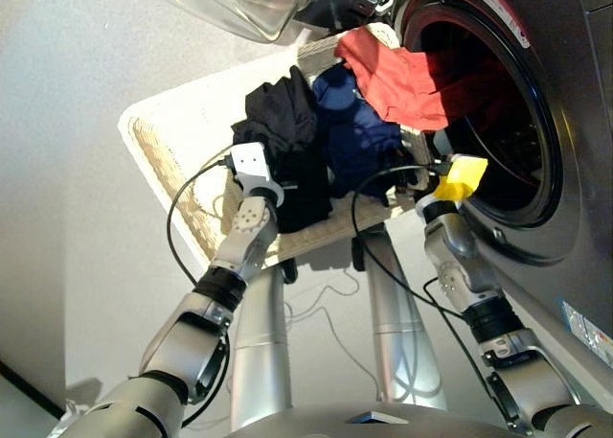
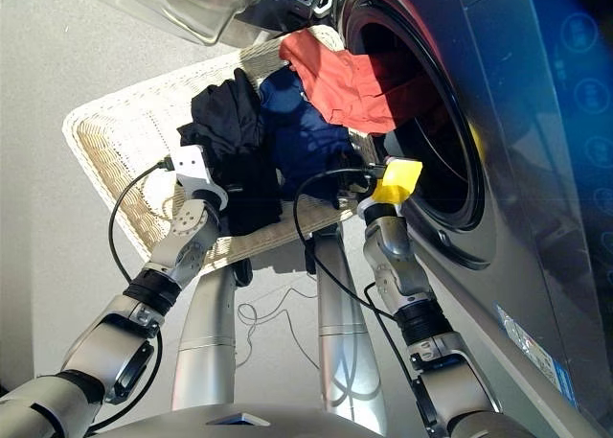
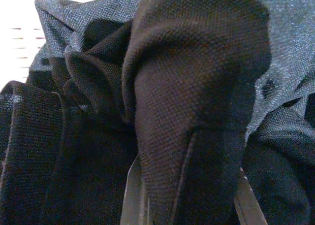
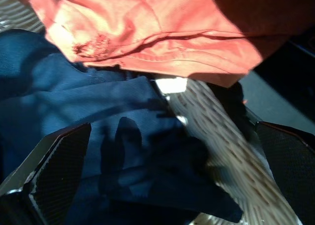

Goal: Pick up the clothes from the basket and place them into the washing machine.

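Over basket (image 1: 163, 150) rim: coral-red garment (image 1: 402, 79), small white unreadable tag (image 4: 171, 84).

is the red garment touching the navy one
Touching. In the right wrist view the red garment lies over the edge of the navy one with no gap between them; the left eye view shows the same overlap.

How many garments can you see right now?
3: the black garment and navy garment side by side in the basket, the coral-red garment draped into the washing machine. More may be hidden underneath.
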